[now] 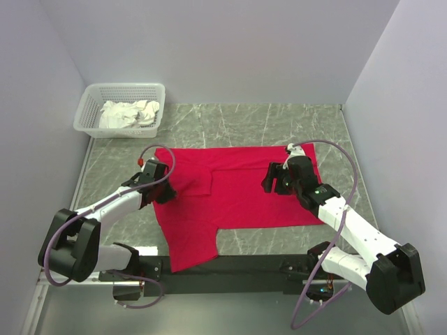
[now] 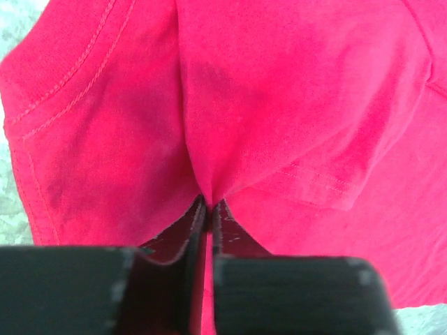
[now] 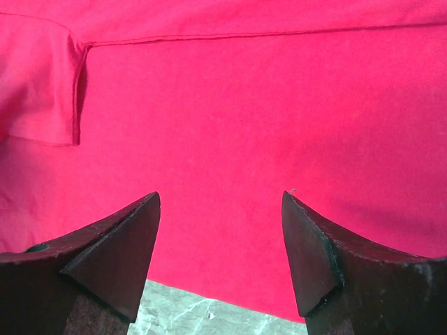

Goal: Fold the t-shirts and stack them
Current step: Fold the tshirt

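A bright red t-shirt (image 1: pixel 230 195) lies spread on the marble table, one flap trailing toward the near edge. My left gripper (image 1: pixel 165 190) is at its left edge, shut on a pinch of the red fabric, seen close in the left wrist view (image 2: pixel 208 202). My right gripper (image 1: pixel 274 183) hovers over the shirt's right part, open and empty; in the right wrist view (image 3: pixel 220 199) its fingers (image 3: pixel 119 244) frame flat red cloth (image 3: pixel 230 118) and the hem.
A white lattice basket (image 1: pixel 94 98) with white cloth (image 1: pixel 129 114) stands at the far left corner. Grey marble table (image 1: pixel 279 122) shows behind the shirt. Walls close in on left, right and back.
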You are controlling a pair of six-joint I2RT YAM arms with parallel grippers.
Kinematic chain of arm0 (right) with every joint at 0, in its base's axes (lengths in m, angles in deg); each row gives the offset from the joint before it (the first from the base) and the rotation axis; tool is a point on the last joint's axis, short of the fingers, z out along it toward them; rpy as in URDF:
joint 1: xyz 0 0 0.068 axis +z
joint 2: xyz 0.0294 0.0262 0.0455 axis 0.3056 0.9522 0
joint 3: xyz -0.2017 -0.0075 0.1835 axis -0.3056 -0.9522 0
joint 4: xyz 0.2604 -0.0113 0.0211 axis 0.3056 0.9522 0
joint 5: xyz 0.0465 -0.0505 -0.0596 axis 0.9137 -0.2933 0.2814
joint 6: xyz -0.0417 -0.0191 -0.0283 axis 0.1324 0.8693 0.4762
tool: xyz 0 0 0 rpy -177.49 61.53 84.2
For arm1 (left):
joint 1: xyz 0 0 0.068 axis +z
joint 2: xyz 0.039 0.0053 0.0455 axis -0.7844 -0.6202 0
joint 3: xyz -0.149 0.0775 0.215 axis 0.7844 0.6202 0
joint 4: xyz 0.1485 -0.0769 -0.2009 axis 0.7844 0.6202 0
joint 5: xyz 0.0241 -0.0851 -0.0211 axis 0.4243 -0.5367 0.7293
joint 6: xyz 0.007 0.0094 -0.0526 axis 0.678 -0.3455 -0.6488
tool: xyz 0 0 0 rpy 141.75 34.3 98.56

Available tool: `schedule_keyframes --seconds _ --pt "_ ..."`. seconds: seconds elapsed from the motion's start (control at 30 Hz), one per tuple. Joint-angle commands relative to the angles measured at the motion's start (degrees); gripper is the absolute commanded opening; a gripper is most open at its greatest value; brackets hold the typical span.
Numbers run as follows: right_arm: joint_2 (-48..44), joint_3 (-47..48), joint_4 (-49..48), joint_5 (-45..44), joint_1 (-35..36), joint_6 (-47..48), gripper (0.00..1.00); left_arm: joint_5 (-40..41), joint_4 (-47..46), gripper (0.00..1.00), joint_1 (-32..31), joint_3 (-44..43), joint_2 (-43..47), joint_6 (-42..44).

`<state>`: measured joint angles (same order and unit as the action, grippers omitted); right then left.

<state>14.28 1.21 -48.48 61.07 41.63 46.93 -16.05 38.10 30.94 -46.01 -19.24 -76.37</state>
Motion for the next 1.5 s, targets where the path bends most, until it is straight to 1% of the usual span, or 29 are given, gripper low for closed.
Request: schedule_keyframes --seconds 0.0,0.03,0.2,0.27,0.3,0.33,0.4,0.43,0.5,0.53,0.57,0.6,0.63,0.67,0.7,0.77,0.8,0.83,0.87,0.9,1.0,1.07,1.17,1.33,1.47 --pt "0.12 -0.08 -1.88 0.32 -0.28 0.46 0.76 0.79 1.82 0.06 -0.27 -1.2 0.81 -0.23" --pt "0.21 0.0 -1.71 0.24 -0.28 0.46 0.76 0.88 3.65 0.03 -0.27 -1.9 0.89 -0.41" --pt "0.04 0.8 -1.09 0.15 -0.37 0.64 0.76 2.28 9.73 0.02 -0.36 -3.92 2.3 -1.82" --pt "0.38 0.8 -1.26 0.58 -0.28 0.46 0.76 2.72 10.87 0.08 -0.36 -4.1 2.56 -1.73" --pt "0.47 0.8 -1.53 0.76 -0.37 0.29 0.76 2.9 11.05 0.11 -0.36 -4.01 2.22 -1.73" --pt "0.56 0.71 -1.53 0.94 -0.28 0.2 0.76 3.69 11.31 0.21 -0.36 -4.36 1.95 -1.73" --pt "0.65 0.62 -1.53 1.11 -0.37 0.2 0.76 4.57 12.28 0.35 -0.36 -4.8 0.81 -1.38" --pt "0.56 0.53 -1.36 1.11 -0.28 0.28 0.76 5.88 12.81 0.46 -0.45 -4.98 0.72 -1.38" --pt "0.39 0.71 -0.74 0.41 -0.28 0.72 0.76 7.46 14.21 0.54 -1.76 -6.03 1.51 -1.03" --pt "-0.14 0.8 -0.56 0.15 -0.28 0.9 0.76 8.69 14.83 0.61 -2.81 -6.73 1.86 -0.85" --pt "-0.32 0.88 -0.39 -0.2 -0.28 1.07 0.76 11.4 15.7 0.65 -4.13 -8.83 2.04 -0.59" --pt "-0.49 1.06 -0.21 -0.73 -0.28 1.16 0.76 12.82 16.93 0.66 -7.36 -10.24 1.78 -0.41" --pt "-0.75 1.15 0.05 -0.73 -0.28 1.34 0.76 14.05 18.94 0.67 -9.13 -13.39 1.34 -0.41" --pt "-0.76 1.41 0.14 -1.43 -0.28 1.25 0.76 16.5 20.01 0.66 -10.98 -14.9 0.73 -0.67" --pt "-0.76 1.5 0.4 -2.22 -0.28 0.99 0.76 17.4 20.63 0.66 -14.48 -16.39 -0.67 -0.85" --pt "-0.76 1.5 0.4 -2.4 -0.37 0.73 0.75 18.54 21.25 0.6 -18.62 -19.91 -3.83 -1.11" --pt "-0.67 1.59 0.49 -2.58 -0.37 0.64 0.75 18.46 20.9 0.55 -19.6 -20.79 -5.07 -1.11" --pt "-0.76 1.59 0.41 -2.66 -0.46 0.55 0.75 18.37 19.85 0.53 -20.57 -22.54 -6.39 -1.11" --pt "-0.67 1.59 0.58 -2.75 -0.28 0.46 0.75 18.46 19.49 0.51 -22.32 -23.43 -9.62 -0.77" --pt "-0.67 1.59 0.67 -2.75 -0.37 0.46 0.75 18.72 19.4 0.46 -23.12 -24.48 -11.48 -0.5" --pt "-0.93 1.67 1.02 -2.93 -0.28 0.46 0.75 19.34 19.49 0.4 -25.67 -28.88 -18.34 0.64" --pt "-1.28 1.59 1.19 -3.19 -0.28 0.64 0.75 19.86 19.58 0.39 -27.33 -31.69 -22.37 1.7" --pt "-1.63 1.41 1.37 -3.19 -0.37 0.81 0.75 22.23 20.02 0.38 -28.83 -34.59 -26.07 2.66" --pt "-1.72 1.06 1.37 -3.46 -0.28 1.07 0.75 25.92 21.16 0.38 -29.89 -37.41 -29.16 4.07" --pt "-1.64 1.06 1.46 -3.63 -0.37 1.16 0.75 26.02 21.07 0.35 -29.89 -37.94 -31.18 4.69"
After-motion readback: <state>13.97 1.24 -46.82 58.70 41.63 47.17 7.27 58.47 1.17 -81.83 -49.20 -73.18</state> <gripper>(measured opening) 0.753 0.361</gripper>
